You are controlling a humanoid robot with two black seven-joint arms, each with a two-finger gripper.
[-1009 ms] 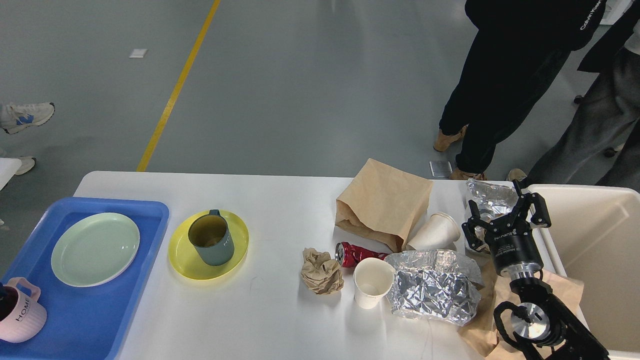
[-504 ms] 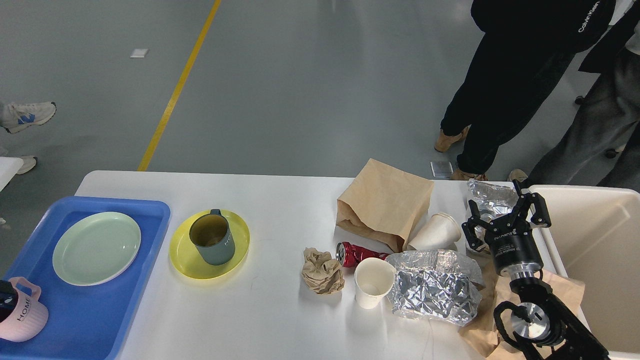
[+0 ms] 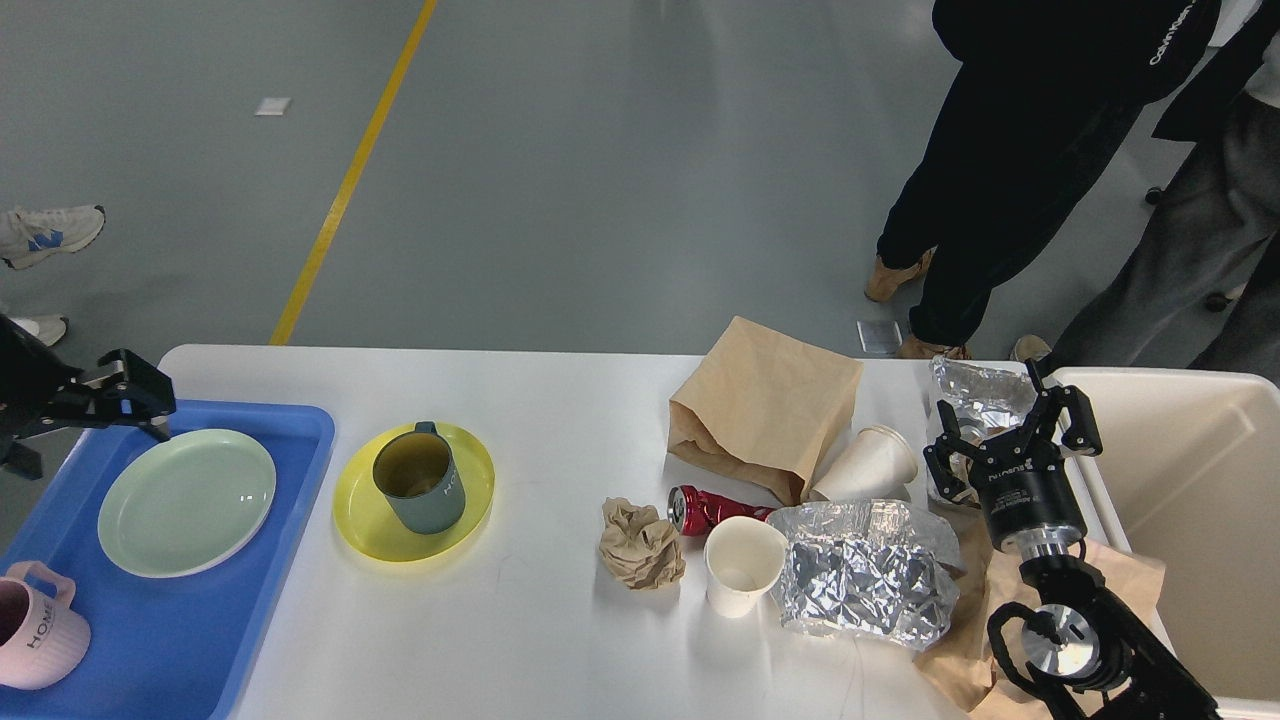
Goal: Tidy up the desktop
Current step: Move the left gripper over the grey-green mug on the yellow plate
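Your right hand (image 3: 1010, 437), fingers spread wide and empty, hovers over the crumpled silver foil bag (image 3: 975, 395) at the white counter's (image 3: 560, 400) three o'clock edge. The left hand (image 3: 135, 395), state unclear, sits far off at nine o'clock.

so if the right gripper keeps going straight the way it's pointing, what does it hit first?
Can't tell what it would hit, if anything. In the image it lines up with the crumpled silver foil bag at the far table edge: the open right gripper points up-image with its fingertips either side of it. Height above the bag is unclear from this single view.
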